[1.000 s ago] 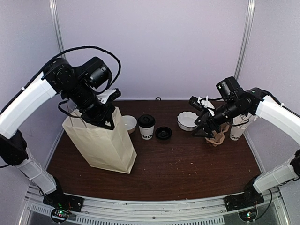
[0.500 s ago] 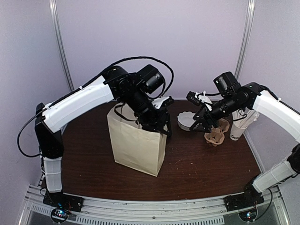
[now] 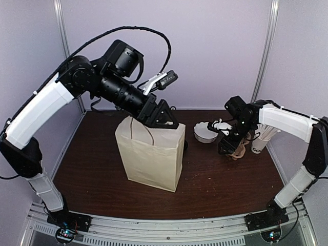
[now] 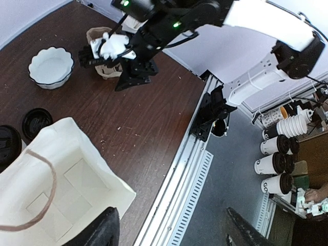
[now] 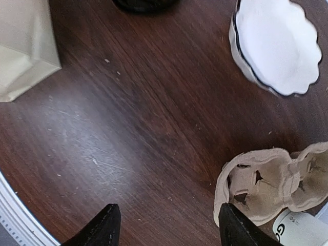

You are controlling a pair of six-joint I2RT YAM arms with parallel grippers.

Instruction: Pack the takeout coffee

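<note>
The paper bag (image 3: pixel 151 154) stood upright and open-mouthed on the tabletop (image 3: pixel 225 179), and its inside looked empty in the left wrist view. The left fingers (image 4: pixel 102 230) hung above the bag's mouth, spread wide with nothing between them. The takeout coffee cup (image 4: pixel 5 146) stood just behind the bag, on its far side. Only its black-capped top showed, at the edge of the left wrist view. A loose black lid (image 4: pixel 36 122) lay flat beside the cup, also close to the bag. Well to the right of the bag, the right fingers (image 5: pixel 102 228) were parted and empty, low over a cardboard cup carrier (image 5: pixel 261 184). A scalloped white bowl (image 5: pixel 277 46) sat somewhat nearer the bag than the carrier did.

By the look of it, the bag was ready and the packing proper had not begun. The next move probably called for the right fingers to close on the carrier's rim, or for either arm to reach behind the bag for the cup. The cup would need an upright grip below its lid to clear the bag's top edge and handle.
</note>
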